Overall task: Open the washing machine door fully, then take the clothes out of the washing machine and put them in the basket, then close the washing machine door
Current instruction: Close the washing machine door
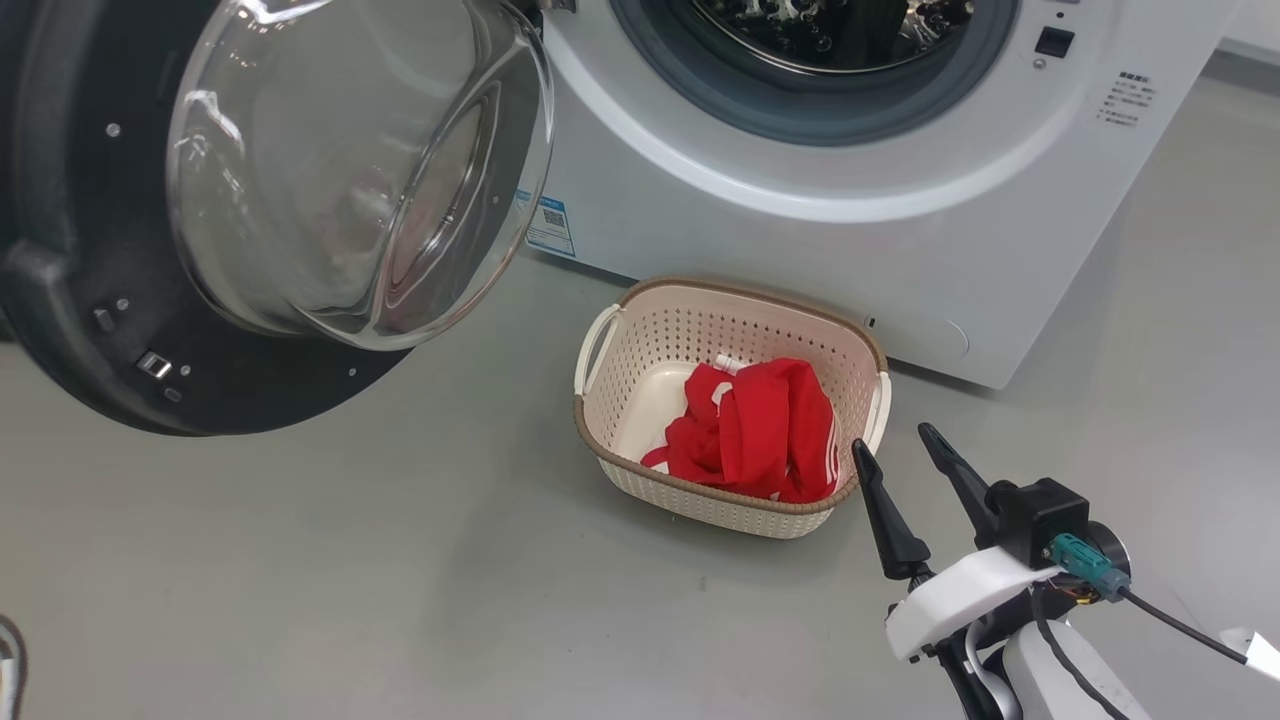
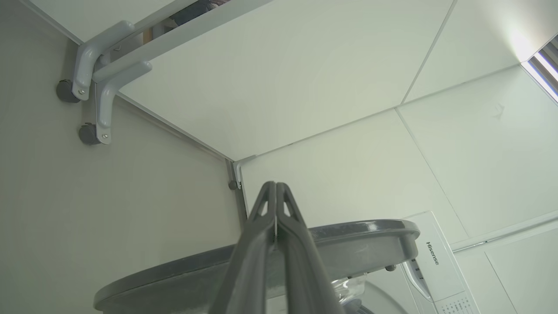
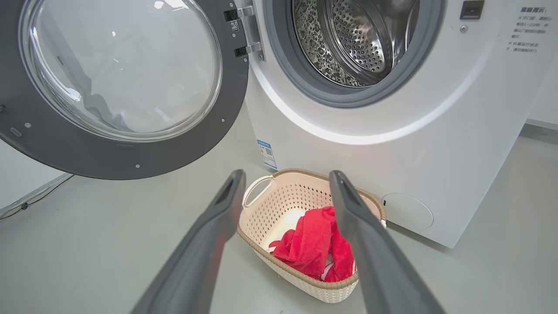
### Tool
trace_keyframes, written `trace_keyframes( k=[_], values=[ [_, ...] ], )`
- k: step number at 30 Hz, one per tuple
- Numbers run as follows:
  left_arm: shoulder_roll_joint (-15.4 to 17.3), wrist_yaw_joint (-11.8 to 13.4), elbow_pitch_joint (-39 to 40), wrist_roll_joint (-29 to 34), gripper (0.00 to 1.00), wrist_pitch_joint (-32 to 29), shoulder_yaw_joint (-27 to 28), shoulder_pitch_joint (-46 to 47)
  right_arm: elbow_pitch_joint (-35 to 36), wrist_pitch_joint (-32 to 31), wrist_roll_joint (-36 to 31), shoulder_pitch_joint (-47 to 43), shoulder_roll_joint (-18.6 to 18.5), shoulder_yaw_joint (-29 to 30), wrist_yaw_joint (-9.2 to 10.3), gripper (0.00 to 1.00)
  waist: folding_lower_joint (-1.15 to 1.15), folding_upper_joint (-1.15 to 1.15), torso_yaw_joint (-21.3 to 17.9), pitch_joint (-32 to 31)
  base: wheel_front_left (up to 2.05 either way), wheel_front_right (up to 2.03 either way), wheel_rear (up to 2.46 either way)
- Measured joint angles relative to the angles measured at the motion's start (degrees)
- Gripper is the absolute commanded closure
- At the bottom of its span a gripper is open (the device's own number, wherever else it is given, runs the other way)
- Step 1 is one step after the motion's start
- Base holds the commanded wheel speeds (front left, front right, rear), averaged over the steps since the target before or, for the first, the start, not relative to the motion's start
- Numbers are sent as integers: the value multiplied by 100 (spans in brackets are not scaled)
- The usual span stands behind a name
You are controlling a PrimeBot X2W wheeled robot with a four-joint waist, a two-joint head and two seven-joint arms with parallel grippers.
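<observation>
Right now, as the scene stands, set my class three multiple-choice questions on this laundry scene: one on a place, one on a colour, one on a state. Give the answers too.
1. The red striped garment lies
A. inside the cream basket
B. beside that basket
C. under that basket

2. The basket's woven-look rim is
A. blue
B. black
C. brown

3. The washing machine door is
A. latched shut
B. swung open
C. missing

Answers:
1 A: the red fabric is bunched within the perforated walls.
2 C: a brown band runs round the top edge.
3 B: the door hangs aside on its hinges, leaving the steel drum exposed.
</observation>
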State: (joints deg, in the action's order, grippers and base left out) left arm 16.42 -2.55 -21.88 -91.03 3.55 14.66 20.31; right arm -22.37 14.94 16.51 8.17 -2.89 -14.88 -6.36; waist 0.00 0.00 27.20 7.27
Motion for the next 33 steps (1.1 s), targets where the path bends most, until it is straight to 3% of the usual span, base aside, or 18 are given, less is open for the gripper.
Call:
trace_keyframes(
  k=[12,33],
  values=[
    [281,421,-565,-131,100,-230,145,545,90,0,-47,40,-43,21,0,0,0,0,-254,310,0,0,0],
    [344,512,-1263,-378,100,-246,363,1159,182,0,-112,253,-194,140,-3,0,0,0,-673,850,0,0,0]
  ],
)
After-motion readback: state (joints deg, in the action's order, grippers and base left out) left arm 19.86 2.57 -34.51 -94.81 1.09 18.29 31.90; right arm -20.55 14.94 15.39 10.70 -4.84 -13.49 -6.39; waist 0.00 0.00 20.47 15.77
